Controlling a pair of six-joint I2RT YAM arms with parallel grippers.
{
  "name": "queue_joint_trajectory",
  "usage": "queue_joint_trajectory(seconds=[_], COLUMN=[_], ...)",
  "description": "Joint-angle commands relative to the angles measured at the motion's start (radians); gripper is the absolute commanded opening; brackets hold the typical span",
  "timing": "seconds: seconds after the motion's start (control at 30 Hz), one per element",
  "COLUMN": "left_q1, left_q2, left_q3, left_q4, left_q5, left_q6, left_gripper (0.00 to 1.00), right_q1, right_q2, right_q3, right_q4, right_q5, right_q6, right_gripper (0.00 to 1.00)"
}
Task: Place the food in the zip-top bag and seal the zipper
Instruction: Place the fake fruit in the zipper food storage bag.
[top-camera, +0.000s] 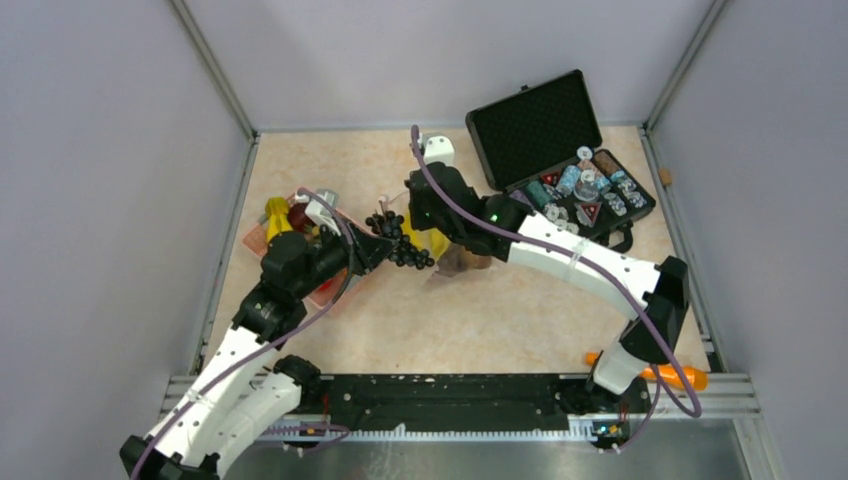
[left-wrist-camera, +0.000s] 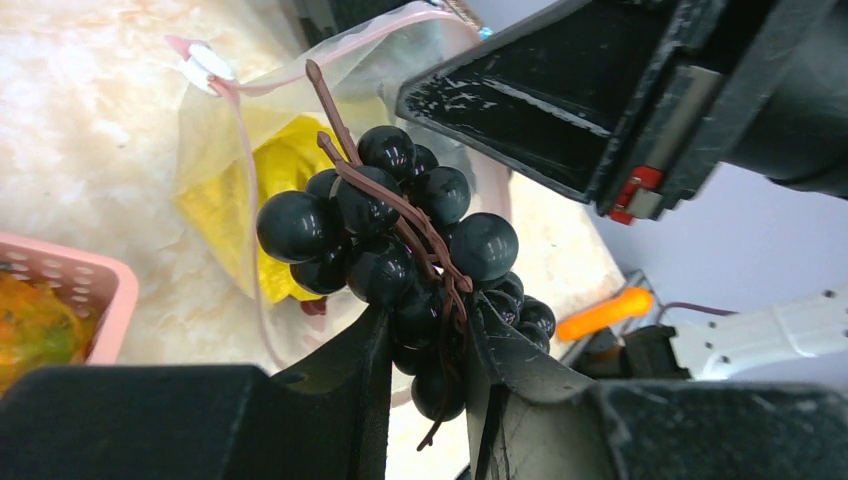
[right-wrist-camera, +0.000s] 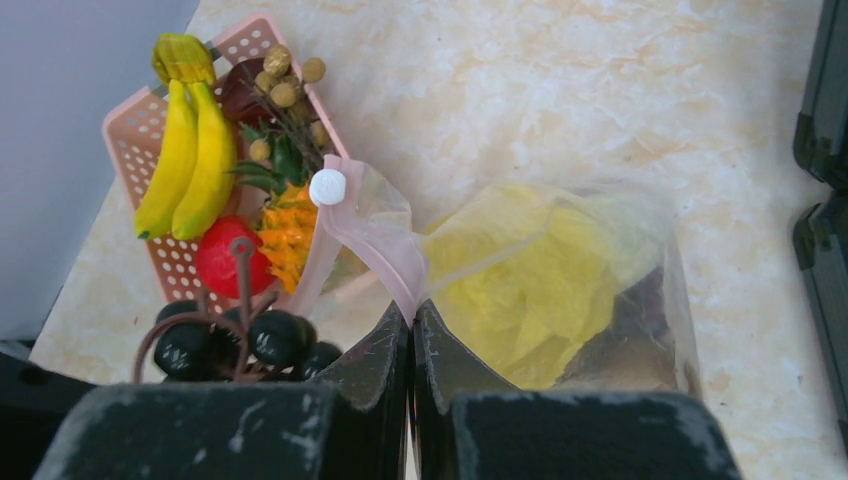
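Note:
My left gripper (left-wrist-camera: 428, 330) is shut on the dark grape bunch (left-wrist-camera: 400, 235) and holds it in front of the zip-top bag's mouth; the bunch also shows in the top view (top-camera: 398, 240). My right gripper (right-wrist-camera: 412, 318) is shut on the pink zipper strip (right-wrist-camera: 372, 240) of the clear bag (right-wrist-camera: 560, 280), holding the mouth edge up. The bag holds a yellow piece (right-wrist-camera: 530, 290) and a brown ball (right-wrist-camera: 630, 340). The zipper's white slider (right-wrist-camera: 327, 186) sits at the strip's left end. In the top view the right gripper (top-camera: 432, 215) is next to the left gripper (top-camera: 375, 245).
A pink lattice basket (right-wrist-camera: 130, 150) at the left holds bananas (right-wrist-camera: 190, 160), a red piece (right-wrist-camera: 225, 260), an orange piece and olive-coloured berries. An open black case (top-camera: 560, 155) with small items stands at the back right. An orange thing (top-camera: 660, 375) lies at the near right edge.

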Motion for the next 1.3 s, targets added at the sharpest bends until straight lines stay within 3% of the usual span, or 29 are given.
queue_joint_trajectory(seconds=[0.0,0.13,0.3,0.6,0.83,1.0,1.1,1.13,1.2,1.27], left_q1=[-0.086,-0.182,-0.272,-0.395,-0.477,-0.486,-0.488,-0.488,-0.488,-0.488], left_q2=[0.001,0.015,-0.032,0.168,0.259,0.29,0.285,0.285,0.294,0.299], left_q3=[-0.01,0.013,0.009,0.149,0.161,0.168,0.158,0.152,0.156,0.163], left_q4=[0.085,0.037,0.064,-0.118,-0.053,-0.051,-0.048,-0.045,-0.066,-0.085], left_q5=[-0.276,-0.456,-0.527,-0.721,-0.74,-0.647,-0.637,-0.633,-0.637,-0.647], left_q6=[0.085,0.156,0.2,0.318,0.329,0.312,0.304,0.315,0.319,0.305], left_gripper=[0.0,0.0,0.0,0.0,0.0,0.01,0.06,0.12,0.32,0.42], right_q1=[-0.003,-0.004,-0.005,-0.004,-0.005,-0.006,-0.007,-0.007,-0.006,-0.008], right_q2=[-0.063,-0.082,-0.098,-0.103,-0.138,-0.169,-0.174,-0.178,-0.19,-0.205], right_q3=[-0.028,-0.05,-0.075,-0.085,-0.128,-0.162,-0.164,-0.168,-0.179,-0.189], right_q4=[0.068,0.082,0.1,0.096,0.123,0.145,0.137,0.136,0.144,0.153], right_q5=[-0.051,-0.065,-0.064,-0.061,-0.075,-0.068,-0.06,-0.056,-0.054,-0.051], right_q6=[0.032,0.031,0.041,0.058,0.076,0.084,0.085,0.085,0.086,0.088], right_gripper=[0.0,0.0,0.0,0.0,0.0,0.0,0.0,0.0,0.0,0.0])
